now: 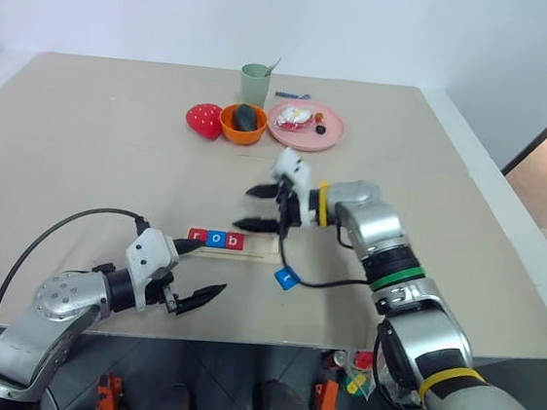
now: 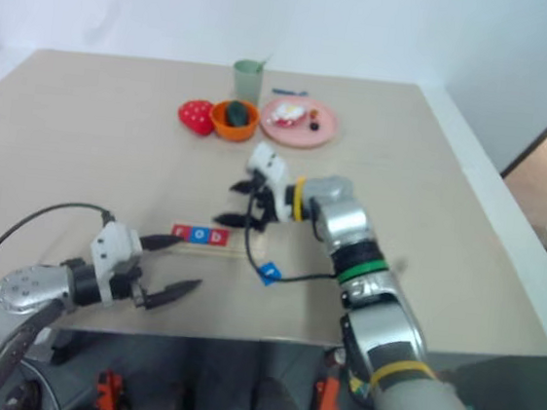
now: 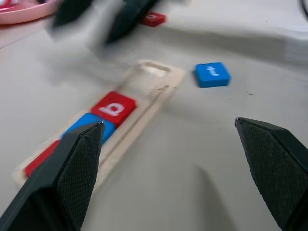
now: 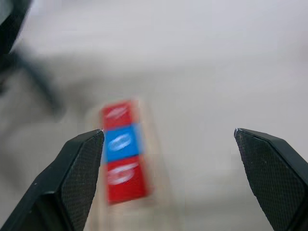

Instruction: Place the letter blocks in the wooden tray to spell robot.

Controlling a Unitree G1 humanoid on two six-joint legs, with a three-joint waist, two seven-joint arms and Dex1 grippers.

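Observation:
The wooden tray (image 1: 261, 250) lies near the table's front edge. A red r (image 1: 198, 236), a blue o (image 1: 215, 239) and a red b (image 1: 233, 241) sit in it side by side, filling its left part. A blue t block (image 1: 286, 278) rests on the table just right of the tray. In the left wrist view another red block (image 3: 153, 19) lies on the table beyond the tray. My right gripper (image 1: 261, 209) hovers open above the tray's right end, holding nothing. My left gripper (image 1: 206, 267) stands open and empty at the tray's front left.
At the back of the table stand a green cup (image 1: 255, 84), an orange bowl (image 1: 243, 123), a red strawberry toy (image 1: 203, 119) and a pink plate (image 1: 332, 130) with small items. A black cable (image 1: 329, 281) hangs from my right wrist beside the t block.

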